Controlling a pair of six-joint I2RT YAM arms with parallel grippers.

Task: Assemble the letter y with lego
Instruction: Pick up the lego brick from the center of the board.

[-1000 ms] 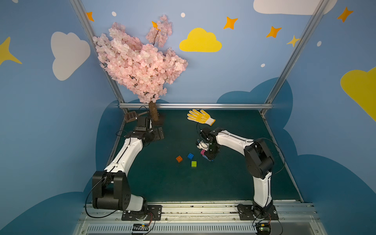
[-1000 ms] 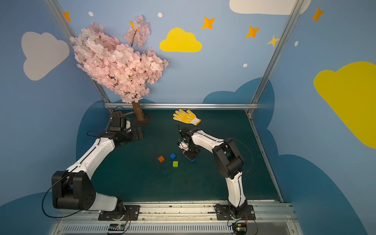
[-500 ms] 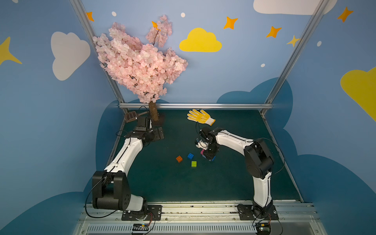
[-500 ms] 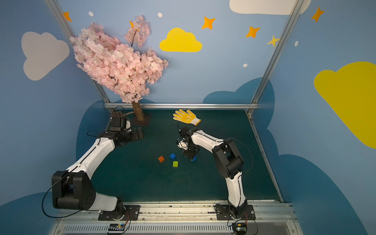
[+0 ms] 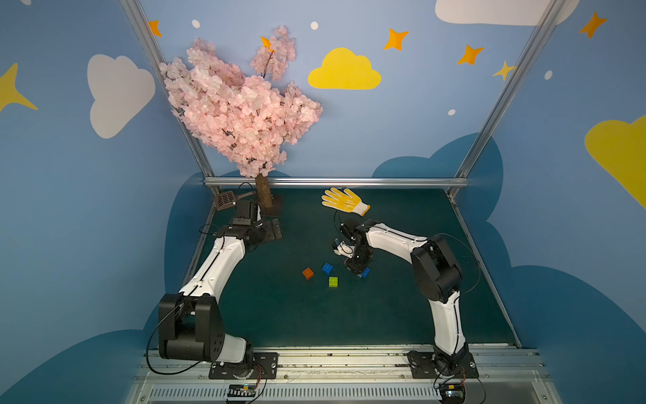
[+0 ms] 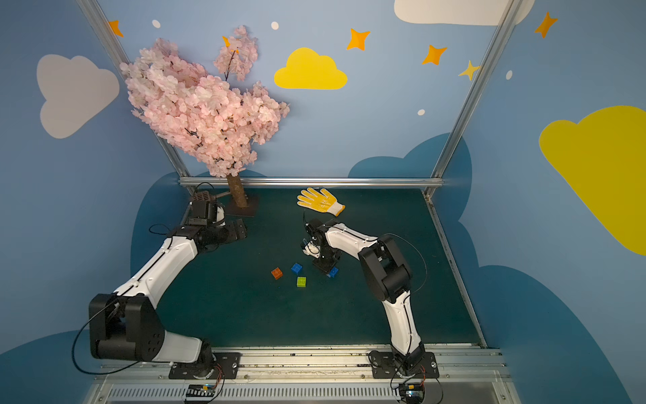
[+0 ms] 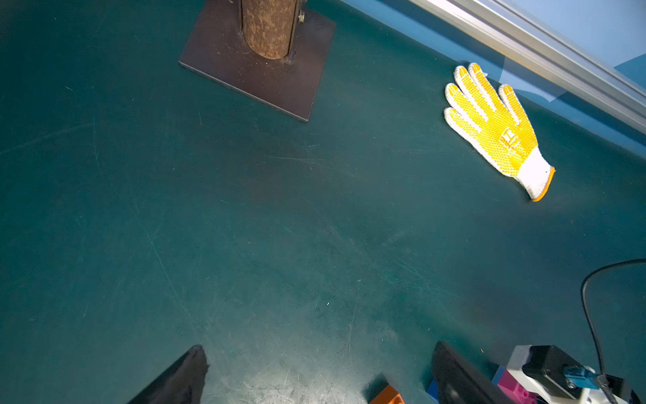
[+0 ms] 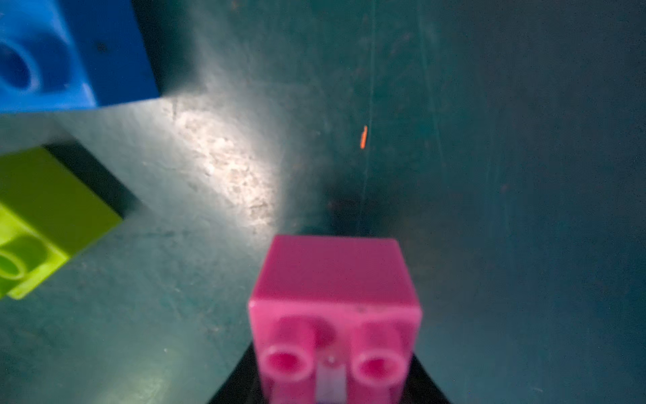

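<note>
The right claw [image 5: 356,268] grips the pink brick [image 8: 334,297] low over the mat [image 8: 489,175], near the loose blue brick [image 8: 70,52] and green brick [image 8: 42,217], while the left claw [image 7: 320,353] gapes idle; a shallow pinch could let the brick twist, spoiling stud alignment when pressed.

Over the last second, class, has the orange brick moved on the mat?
No. In a top view the orange brick lies in the same spot as before, judged against the yellow glove and the tree trunk.
</note>
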